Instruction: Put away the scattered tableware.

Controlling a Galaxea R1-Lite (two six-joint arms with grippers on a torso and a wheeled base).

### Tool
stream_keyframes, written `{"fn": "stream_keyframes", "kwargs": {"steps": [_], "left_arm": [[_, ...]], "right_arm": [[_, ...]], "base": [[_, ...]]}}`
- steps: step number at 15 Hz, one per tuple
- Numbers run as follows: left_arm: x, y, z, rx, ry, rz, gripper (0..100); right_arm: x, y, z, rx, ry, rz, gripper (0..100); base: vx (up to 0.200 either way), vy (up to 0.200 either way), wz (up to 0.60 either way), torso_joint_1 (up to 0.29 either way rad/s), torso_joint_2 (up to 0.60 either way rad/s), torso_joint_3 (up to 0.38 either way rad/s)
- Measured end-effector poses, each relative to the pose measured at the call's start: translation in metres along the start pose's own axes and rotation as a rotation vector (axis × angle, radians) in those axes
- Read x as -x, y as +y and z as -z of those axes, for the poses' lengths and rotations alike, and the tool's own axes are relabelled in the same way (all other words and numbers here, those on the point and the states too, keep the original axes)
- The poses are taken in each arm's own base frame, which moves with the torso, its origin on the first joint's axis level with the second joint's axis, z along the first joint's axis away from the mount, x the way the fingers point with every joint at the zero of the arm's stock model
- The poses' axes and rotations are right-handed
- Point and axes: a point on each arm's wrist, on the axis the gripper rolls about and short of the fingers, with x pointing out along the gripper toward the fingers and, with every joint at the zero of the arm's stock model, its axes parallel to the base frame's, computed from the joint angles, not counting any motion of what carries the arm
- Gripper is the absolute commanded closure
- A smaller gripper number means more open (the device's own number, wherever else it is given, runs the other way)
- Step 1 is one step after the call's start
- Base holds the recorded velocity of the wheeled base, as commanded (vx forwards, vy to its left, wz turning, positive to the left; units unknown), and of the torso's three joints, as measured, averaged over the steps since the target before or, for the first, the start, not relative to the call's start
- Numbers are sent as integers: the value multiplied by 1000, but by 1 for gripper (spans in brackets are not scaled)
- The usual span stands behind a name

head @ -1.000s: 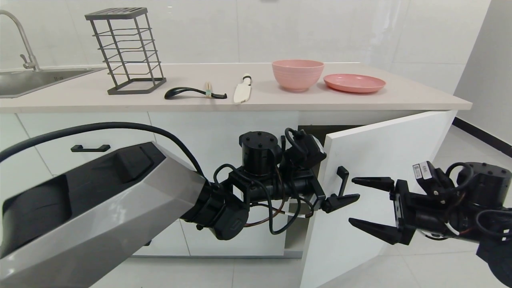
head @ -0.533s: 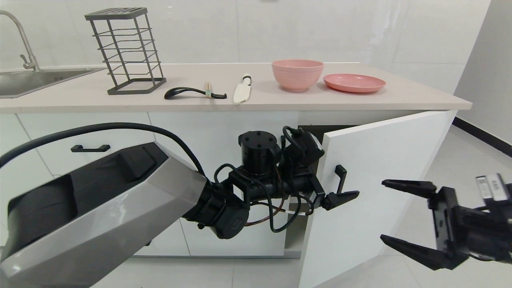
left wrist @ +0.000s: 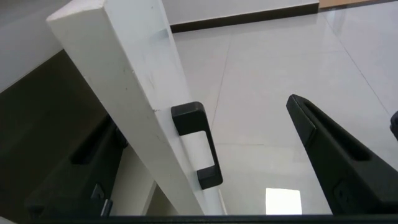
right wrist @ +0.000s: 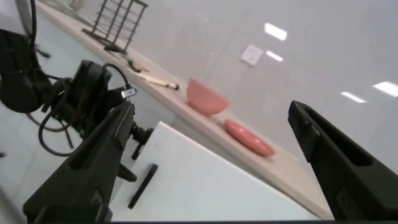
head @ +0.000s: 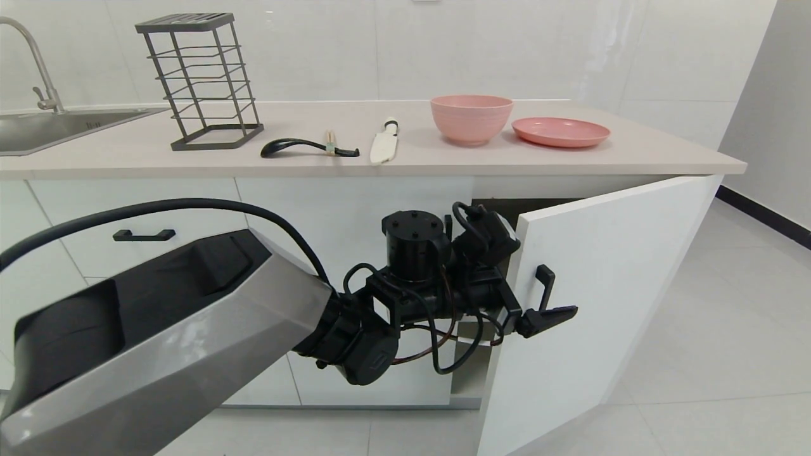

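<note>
The task is only at its beginning. The cabinet door (head: pixel 602 285) under the counter (head: pixel 665 158) stands partly open, and the left gripper (left wrist: pixel 205 155) has its fingers spread, one on each side of the door edge beside the handle (head: pixel 543 288). The right gripper (right wrist: pixel 211 115) is spread too and holds nothing. No tableware is put away yet: the pink bowl (head: pixel 471 118), the pink plate (head: pixel 561 131), the knife (head: pixel 384 144), the black spoon (head: pixel 298 147) and the chopsticks (head: pixel 330 142) all lie on the counter, near the wire rack (head: pixel 199 82).

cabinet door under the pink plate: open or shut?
Open, partway. The cabinet door stands swung out from the counter front, with the dark cabinet interior showing behind its top edge.
</note>
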Motion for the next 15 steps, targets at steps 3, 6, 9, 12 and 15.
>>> {"fn": "stream_keyframes", "kwargs": {"steps": [3, 6, 9, 12, 15], "left_arm": [[-7, -10, -3, 18, -7, 24, 0], [-11, -17, -3, 30, -11, 34, 0], [-18, -28, -2, 33, -11, 54, 0], [-58, -83, -6, 72, -57, 186, 0], [-96, -127, -13, 100, -134, 266, 0]], "right_arm": [[15, 29, -25, 105, -68, -69, 0], [29, 41, -11, -30, -167, -320, 0], [48, 60, 3, -127, -168, -421, 0], [66, 77, 15, -121, -152, -361, 0], [71, 81, 15, -92, -170, -350, 0]], "base": [[0, 0, 0, 0, 0, 0], [0, 0, 0, 0, 0, 0], [0, 0, 0, 0, 0, 0], [0, 0, 0, 0, 0, 0], [0, 0, 0, 0, 0, 0]]}}
